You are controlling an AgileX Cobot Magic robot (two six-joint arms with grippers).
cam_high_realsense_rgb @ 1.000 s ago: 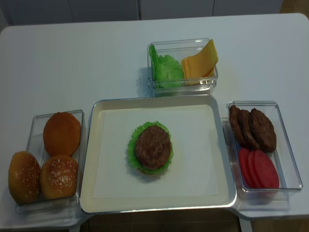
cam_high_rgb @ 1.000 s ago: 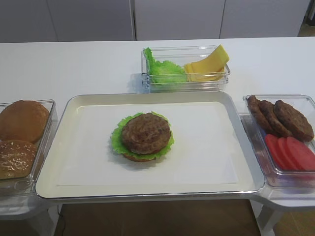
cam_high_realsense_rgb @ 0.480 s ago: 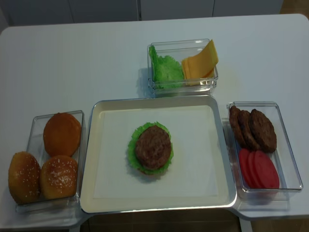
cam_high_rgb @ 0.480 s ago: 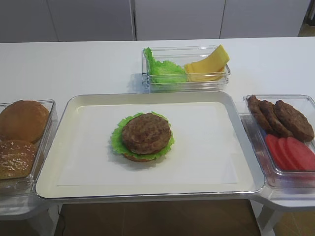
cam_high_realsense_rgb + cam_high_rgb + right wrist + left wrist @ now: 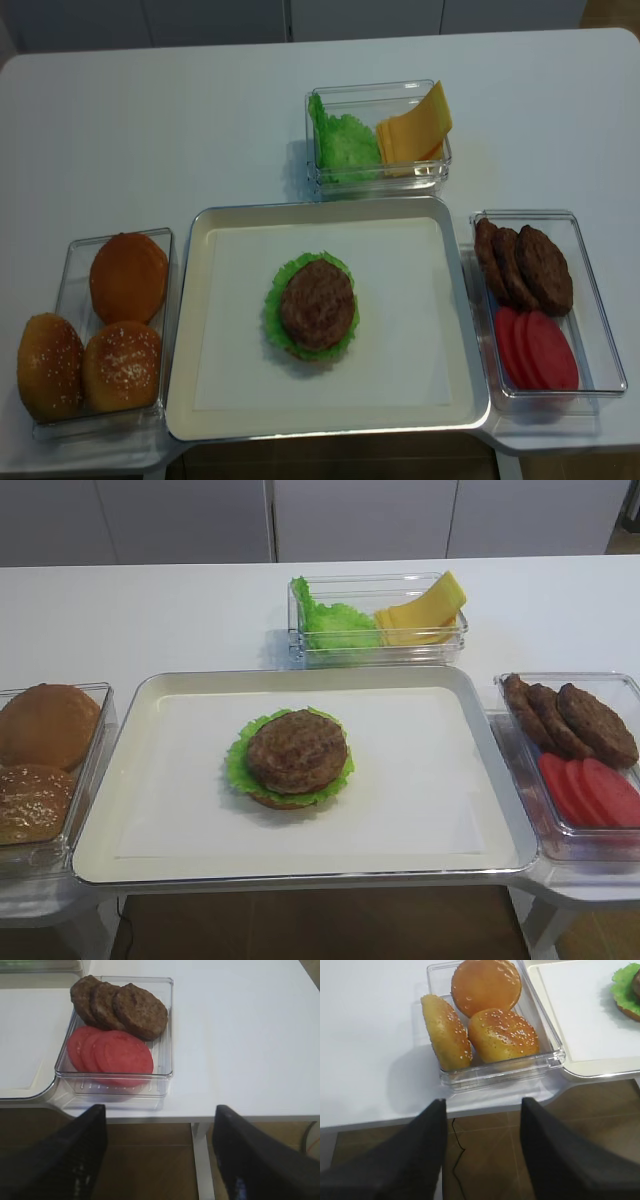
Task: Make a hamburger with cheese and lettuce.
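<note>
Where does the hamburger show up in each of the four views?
Exterior high: hamburger near the centre of the tray.
Realsense: hamburger mid-tray.
Left wrist: only its edge, top right.
Right wrist: not in view.
Shared landmark: the tray, seen in all four.

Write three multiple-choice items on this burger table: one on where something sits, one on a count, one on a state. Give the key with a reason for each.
1. Where is the cheese?
A. On the tray
B. In the far clear box beside the lettuce
C. In the box with the buns

2. How many loose patties lie in the right-hand box?
A. One
B. Three
C. Five

3. What tops the hamburger on the tray?
A. A bare patty
B. A cheese slice
C. A domed bun

Key:
1 B, the yellow slices lean in the far box next to the green leaves.
2 B, three overlapping brown discs show behind the tomato slices.
3 A, the brown patty is uncovered, with a green leaf frilling out beneath it.
</note>
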